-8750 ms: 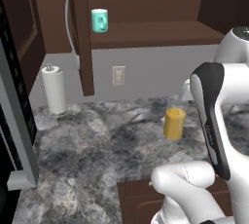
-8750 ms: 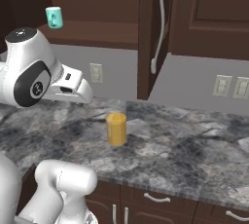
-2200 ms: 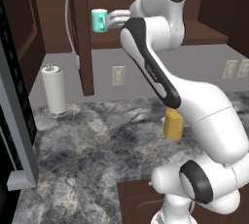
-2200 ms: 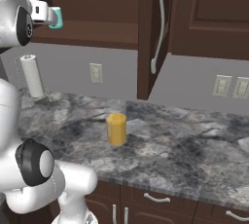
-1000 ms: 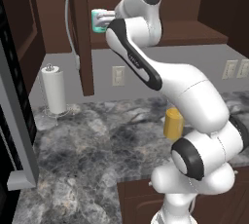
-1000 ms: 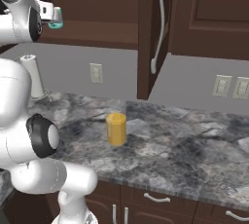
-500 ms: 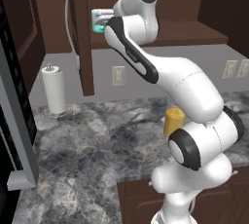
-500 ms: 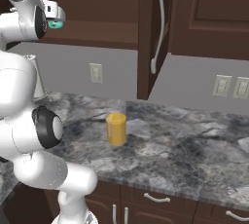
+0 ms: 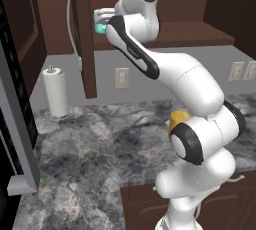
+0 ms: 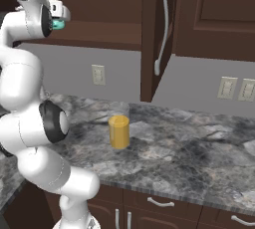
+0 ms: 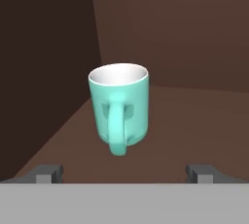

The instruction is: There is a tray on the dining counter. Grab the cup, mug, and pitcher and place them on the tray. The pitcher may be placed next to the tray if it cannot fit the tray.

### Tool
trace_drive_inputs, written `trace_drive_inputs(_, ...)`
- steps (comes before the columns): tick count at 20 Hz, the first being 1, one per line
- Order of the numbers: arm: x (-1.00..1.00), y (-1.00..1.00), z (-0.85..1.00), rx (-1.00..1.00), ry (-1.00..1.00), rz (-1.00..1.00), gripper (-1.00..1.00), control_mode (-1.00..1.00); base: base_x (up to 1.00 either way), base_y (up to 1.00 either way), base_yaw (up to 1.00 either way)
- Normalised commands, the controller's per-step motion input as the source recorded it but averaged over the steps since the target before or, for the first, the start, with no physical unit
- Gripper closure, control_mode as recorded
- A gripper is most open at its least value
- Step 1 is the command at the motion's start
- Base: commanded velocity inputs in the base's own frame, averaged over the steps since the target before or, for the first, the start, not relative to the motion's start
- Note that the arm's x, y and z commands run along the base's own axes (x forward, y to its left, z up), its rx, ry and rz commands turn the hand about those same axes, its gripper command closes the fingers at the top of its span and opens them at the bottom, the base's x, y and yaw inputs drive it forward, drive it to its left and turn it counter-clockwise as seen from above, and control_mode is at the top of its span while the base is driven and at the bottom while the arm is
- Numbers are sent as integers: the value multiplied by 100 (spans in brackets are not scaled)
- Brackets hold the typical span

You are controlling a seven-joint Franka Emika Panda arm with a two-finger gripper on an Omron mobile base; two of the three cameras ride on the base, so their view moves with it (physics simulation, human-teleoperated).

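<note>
Pincer (image 11: 124,172) wide open, nothing gripped, raised at open cabinet. Teal mug (image 11: 119,107) upright on cabinet shelf (image 11: 194,125), handle facing pincer. Yellow cup (image 10: 119,131) on counter (image 10: 189,158) below.

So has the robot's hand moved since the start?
Yes. The gripper rose from low beside the yellow cup up to the cabinet shelf, and now faces the mug with jaws open.

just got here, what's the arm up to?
The arm is reaching up into the open wall cabinet, gripper open and lined up on the teal mug standing on the shelf, handle facing the hand. No grasp yet. The cup with orange-yellow liquid stands on the marbled counter below, untouched.
</note>
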Motion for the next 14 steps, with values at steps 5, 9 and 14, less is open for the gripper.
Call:
trace_drive_inputs(5,27,18,0,0,0,0,-100,-100,0,0,0)
trace_drive_inputs(9,26,19,0,0,0,0,-100,-100,0,0,0)
trace_drive_inputs(14,19,8,0,0,0,0,-100,-100,0,0,0)
